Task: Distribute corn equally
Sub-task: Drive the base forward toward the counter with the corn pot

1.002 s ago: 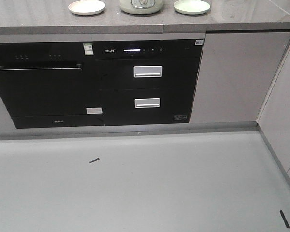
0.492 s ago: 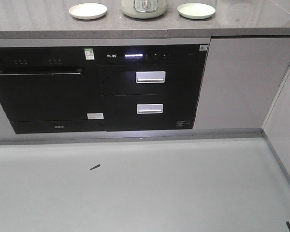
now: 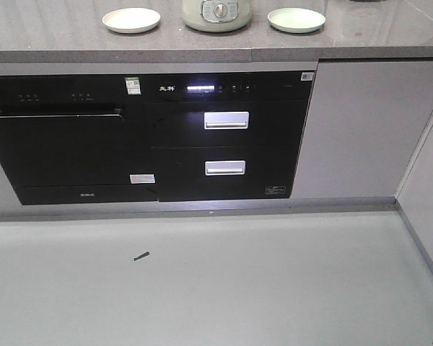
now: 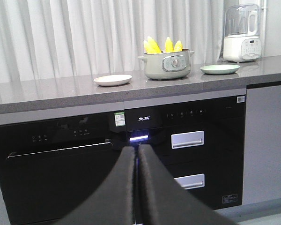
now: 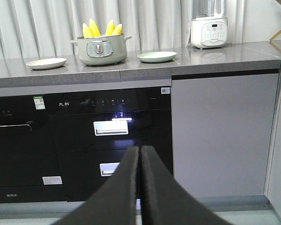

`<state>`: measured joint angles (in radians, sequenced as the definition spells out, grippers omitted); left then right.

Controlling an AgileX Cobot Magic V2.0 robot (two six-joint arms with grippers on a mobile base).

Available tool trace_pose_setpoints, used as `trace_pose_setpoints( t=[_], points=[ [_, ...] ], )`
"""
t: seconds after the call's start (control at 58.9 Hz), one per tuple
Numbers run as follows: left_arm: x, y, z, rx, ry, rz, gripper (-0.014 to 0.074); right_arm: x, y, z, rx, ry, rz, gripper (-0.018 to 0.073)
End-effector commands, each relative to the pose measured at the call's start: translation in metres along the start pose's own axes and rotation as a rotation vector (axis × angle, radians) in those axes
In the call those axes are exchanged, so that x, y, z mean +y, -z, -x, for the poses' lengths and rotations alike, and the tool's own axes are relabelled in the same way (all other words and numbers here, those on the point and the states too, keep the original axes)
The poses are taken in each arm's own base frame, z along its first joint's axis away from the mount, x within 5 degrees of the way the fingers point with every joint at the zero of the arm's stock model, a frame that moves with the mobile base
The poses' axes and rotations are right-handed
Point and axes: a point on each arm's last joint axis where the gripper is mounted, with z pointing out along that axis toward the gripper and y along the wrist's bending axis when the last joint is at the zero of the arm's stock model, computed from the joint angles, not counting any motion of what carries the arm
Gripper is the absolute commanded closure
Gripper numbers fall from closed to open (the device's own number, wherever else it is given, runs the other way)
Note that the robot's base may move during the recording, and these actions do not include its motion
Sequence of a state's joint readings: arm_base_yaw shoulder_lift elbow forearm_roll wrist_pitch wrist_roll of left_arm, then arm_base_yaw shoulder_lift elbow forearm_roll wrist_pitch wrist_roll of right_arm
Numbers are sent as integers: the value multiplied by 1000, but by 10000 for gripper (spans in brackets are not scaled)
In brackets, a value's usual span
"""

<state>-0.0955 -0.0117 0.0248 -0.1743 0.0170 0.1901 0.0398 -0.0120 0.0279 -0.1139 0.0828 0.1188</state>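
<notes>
Closed gripper faces corn standing in pot.

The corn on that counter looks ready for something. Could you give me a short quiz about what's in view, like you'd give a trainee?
1. True or false: the pot stands between the white plate and the green plate.
2. The corn is: A) standing in the pot, B) lying on the white plate, C) lying on the green plate.
3. Are the left arm's fingers and the right arm's fingers spread open or pressed shut?

Key: 1 true. 2 A. 3 pressed shut, both pairs, with nothing held.
</notes>
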Motion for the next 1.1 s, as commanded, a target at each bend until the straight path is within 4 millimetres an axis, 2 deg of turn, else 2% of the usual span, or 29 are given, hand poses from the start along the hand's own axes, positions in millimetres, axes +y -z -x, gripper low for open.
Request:
trace_pose_setpoints(
  t=[0.0,1.086],
  points=[
    [1,2,15,-106,18,6,602,0,0,1,-63,17,2,561],
    [1,2,15,-106,18,6,602,0,0,1,-61,17,2,561]
  ],
)
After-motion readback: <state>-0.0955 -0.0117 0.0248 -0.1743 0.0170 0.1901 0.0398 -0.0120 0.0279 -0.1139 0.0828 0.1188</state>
